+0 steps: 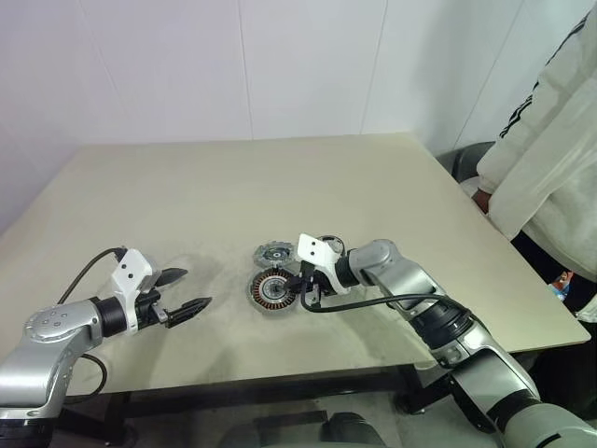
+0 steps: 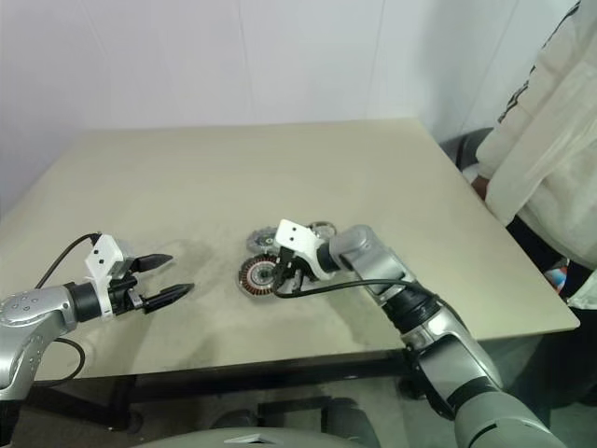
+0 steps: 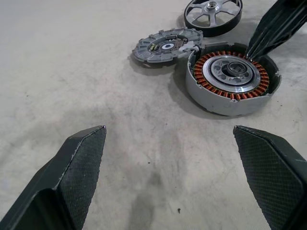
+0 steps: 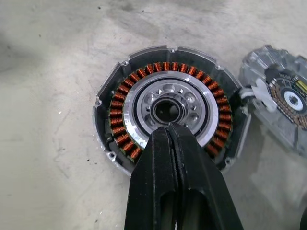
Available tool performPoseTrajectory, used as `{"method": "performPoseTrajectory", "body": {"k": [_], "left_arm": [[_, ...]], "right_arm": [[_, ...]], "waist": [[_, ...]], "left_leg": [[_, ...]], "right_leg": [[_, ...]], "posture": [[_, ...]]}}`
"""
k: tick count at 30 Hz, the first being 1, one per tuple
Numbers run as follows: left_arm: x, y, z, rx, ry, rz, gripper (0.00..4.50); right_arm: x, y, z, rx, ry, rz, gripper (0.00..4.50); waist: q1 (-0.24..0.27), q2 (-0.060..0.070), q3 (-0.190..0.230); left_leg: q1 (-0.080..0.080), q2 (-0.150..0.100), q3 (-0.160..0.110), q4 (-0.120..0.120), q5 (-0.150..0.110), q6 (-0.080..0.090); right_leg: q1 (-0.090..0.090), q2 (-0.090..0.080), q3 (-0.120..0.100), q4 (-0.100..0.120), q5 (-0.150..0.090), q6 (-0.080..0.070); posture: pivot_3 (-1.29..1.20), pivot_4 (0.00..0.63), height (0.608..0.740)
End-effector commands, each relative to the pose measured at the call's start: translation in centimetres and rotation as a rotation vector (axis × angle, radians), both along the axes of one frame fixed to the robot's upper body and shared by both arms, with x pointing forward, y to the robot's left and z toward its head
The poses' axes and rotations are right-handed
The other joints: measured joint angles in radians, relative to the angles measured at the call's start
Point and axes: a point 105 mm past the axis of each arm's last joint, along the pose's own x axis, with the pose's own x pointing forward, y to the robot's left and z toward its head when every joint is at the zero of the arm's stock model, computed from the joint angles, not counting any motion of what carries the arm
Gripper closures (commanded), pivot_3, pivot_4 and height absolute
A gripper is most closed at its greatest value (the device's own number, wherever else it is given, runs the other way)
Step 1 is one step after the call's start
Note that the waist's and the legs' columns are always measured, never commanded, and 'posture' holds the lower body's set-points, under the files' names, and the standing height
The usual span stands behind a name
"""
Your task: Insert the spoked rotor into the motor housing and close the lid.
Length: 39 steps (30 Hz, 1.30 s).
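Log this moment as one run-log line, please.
right hand: shut, empty, over motor housing | left hand: open | spoked rotor, lid: on table

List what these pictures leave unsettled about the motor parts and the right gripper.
- Right gripper, shut: its tips cover the near edge of the motor housing hub in the right wrist view; contact cannot be told.
- Lid: cut off by the edge of the right wrist view.
- Spoked rotor: top cut off in the left wrist view; mostly hidden behind the right arm in the eye views.
- Person: cut off by the picture's edge.
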Motion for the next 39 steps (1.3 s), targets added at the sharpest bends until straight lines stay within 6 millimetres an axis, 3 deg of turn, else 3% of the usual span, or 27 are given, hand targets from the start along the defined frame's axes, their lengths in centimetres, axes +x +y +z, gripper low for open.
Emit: {"method": "performPoseTrajectory", "body": {"k": [1,11,21,24,28,32,34,36,39], "left_arm": [[0.3,0.0,1.2,0.006,-0.050,-0.010,0.00],[0.5,-0.3,1.2,0.002,-0.055,-0.018,0.00],[0.5,-0.5,1.2,0.001,-0.054,-0.025,0.00],[0.6,-0.6,1.1,0.000,-0.054,-0.028,0.00],[0.6,-0.7,1.1,-0.003,-0.055,-0.028,0.00],[0.6,-0.8,1.0,-0.005,-0.054,-0.025,0.00],[0.6,-0.8,1.0,-0.006,-0.054,-0.023,0.00],[0.6,-0.7,1.0,-0.006,-0.055,-0.020,0.00],[0.5,-0.6,1.0,-0.004,-0.055,-0.016,0.00]], "right_arm": [[0.5,0.9,1.1,0.007,-0.058,0.026,4.46],[0.7,1.6,1.1,0.016,-0.066,0.035,4.46],[0.8,2.4,4.6,0.168,-0.062,0.038,4.46],[0.6,2.9,4.7,0.185,-0.051,0.037,4.46],[0.2,3.5,3.5,0.165,-0.031,0.046,4.46],[-0.8,2.5,-1.1,0.067,0.059,0.040,4.46],[-0.9,2.0,-2.5,0.023,0.059,0.039,4.46],[-0.9,2.0,-2.5,0.037,0.060,0.029,4.46],[-0.5,2.7,-0.2,0.138,0.069,0.014,4.46]], "waist": [[-0.001,0.000,0.000],[-0.003,0.000,0.000],[-0.002,0.001,0.000],[-0.002,0.001,0.000],[-0.001,0.001,0.000],[-0.001,0.000,0.000],[-0.001,0.002,0.001],[-0.004,0.003,0.000],[-0.002,0.003,0.000]], "left_leg": [[0.000,0.000,0.000,0.000,0.000,0.000],[0.000,0.000,0.000,0.000,0.000,0.000],[0.000,0.000,0.000,-0.001,0.000,0.000],[0.000,0.000,0.000,-0.001,0.000,0.000],[-0.001,0.000,0.000,-0.001,0.000,0.000],[-0.001,0.000,0.000,-0.002,0.000,0.000],[-0.001,0.000,0.000,-0.002,0.000,0.000],[0.000,-0.001,0.000,-0.002,0.000,0.000],[0.001,0.000,0.000,-0.002,0.000,0.000]], "right_leg": [[0.000,0.000,0.000,0.000,0.000,0.000],[0.000,0.000,0.000,0.000,0.000,0.000],[-0.001,0.000,0.000,0.000,0.000,0.000],[-0.001,0.000,0.000,0.000,0.000,0.000],[-0.001,-0.001,0.000,0.000,0.000,0.000],[-0.001,-0.001,0.000,-0.001,0.000,0.000],[-0.001,-0.001,0.000,-0.002,0.000,0.000],[0.000,-0.002,0.000,-0.002,0.000,0.000],[0.000,-0.001,-0.001,-0.001,0.000,0.000]], "posture": [[0.00,0.000,0.740],[0.00,0.000,0.740],[0.00,0.000,0.740],[0.00,0.000,0.740],[0.00,0.000,0.740],[0.00,0.000,0.740],[0.00,0.000,0.740],[0.00,0.000,0.740],[0.00,0.000,0.740]]}}
